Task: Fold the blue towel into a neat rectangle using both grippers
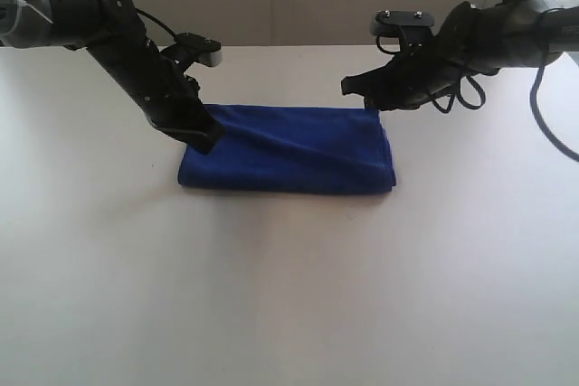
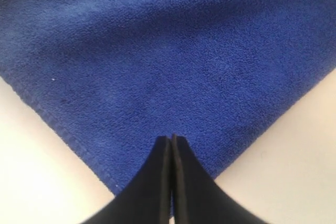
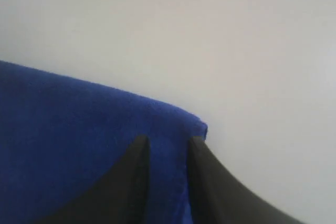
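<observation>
The blue towel (image 1: 289, 155) lies folded into a long band across the middle of the white table. My left gripper (image 1: 204, 140) is down at its back left corner. In the left wrist view the jaws (image 2: 171, 137) are pressed together with the towel's (image 2: 168, 51) corner running in between them. My right gripper (image 1: 373, 106) is at the back right corner. There the fingers (image 3: 167, 140) stand apart with the towel's (image 3: 79, 129) corner just beyond their tips. A crease runs diagonally across the cloth from the left gripper. The white tag does not show.
The white table (image 1: 289, 296) stretches wide in front of and beside the towel. A pale wall stands behind its far edge. Both black arms reach in from the back corners, with cables looping by the right arm (image 1: 507, 33).
</observation>
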You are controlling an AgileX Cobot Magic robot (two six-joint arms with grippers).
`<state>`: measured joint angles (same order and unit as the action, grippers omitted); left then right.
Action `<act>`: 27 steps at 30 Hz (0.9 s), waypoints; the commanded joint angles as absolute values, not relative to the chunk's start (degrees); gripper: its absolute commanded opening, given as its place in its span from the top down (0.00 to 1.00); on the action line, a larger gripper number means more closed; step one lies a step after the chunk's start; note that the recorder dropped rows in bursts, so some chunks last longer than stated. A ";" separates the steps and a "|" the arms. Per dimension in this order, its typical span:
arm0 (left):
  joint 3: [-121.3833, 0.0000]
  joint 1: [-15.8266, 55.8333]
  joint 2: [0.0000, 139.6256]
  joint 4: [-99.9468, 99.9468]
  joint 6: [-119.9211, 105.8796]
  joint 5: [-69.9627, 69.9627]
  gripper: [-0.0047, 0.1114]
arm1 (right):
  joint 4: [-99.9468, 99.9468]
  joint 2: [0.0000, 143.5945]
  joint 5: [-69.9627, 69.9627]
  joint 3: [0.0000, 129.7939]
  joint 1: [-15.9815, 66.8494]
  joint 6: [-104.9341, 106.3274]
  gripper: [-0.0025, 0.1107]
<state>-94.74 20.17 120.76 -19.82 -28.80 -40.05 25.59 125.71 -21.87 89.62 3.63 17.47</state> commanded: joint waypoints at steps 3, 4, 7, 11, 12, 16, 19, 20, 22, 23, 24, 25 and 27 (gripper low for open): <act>-94.73 20.11 120.36 -21.01 -28.22 -41.39 0.96 | 25.53 127.89 -21.26 91.98 2.29 16.27 0.75; -94.73 20.11 120.36 -20.99 -28.18 -41.28 0.96 | 25.67 128.03 -21.26 92.02 2.29 16.27 0.75; -94.73 20.11 120.36 -20.99 -28.08 -40.86 0.96 | 26.00 128.98 -21.40 92.02 2.29 16.27 0.75; -94.73 20.11 120.36 -20.99 -28.08 -40.37 0.96 | 27.93 129.55 -21.67 92.02 2.29 16.27 0.76; -94.73 20.11 120.36 -20.99 -28.08 -40.37 0.96 | 28.17 129.55 -21.67 92.02 2.29 16.27 0.76; -94.73 20.11 120.36 -20.99 -28.08 -40.13 0.96 | 28.59 129.55 -21.43 92.41 2.29 16.27 0.83; -94.73 20.11 120.36 -20.99 -28.08 -40.13 0.96 | 28.59 129.55 -21.30 92.66 2.29 17.97 0.98; -94.73 20.11 120.36 -20.99 -28.08 -40.13 0.96 | 28.59 129.55 -21.17 92.66 2.29 18.24 0.98; -94.73 20.11 120.36 -20.99 -28.08 -40.13 0.96 | 28.48 129.55 -21.05 92.66 2.29 18.38 0.98; -94.73 20.11 120.42 -20.99 -28.08 -39.99 0.96 | 28.48 129.55 -20.92 92.66 2.29 18.55 0.98; -94.73 20.11 120.54 -20.99 -28.08 -39.88 0.96 | 28.37 129.55 -20.32 92.66 2.29 20.08 0.98; -94.73 20.11 120.54 -20.99 -28.08 -39.88 0.96 | 28.37 129.55 -19.91 92.76 2.29 20.57 0.98; -94.73 20.11 120.61 -20.99 -28.08 -39.88 0.96 | 28.13 129.55 -19.19 93.60 2.29 20.83 0.98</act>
<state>-94.74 20.17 120.76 -20.01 -28.57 -39.35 28.38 129.75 -20.65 92.59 2.71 19.60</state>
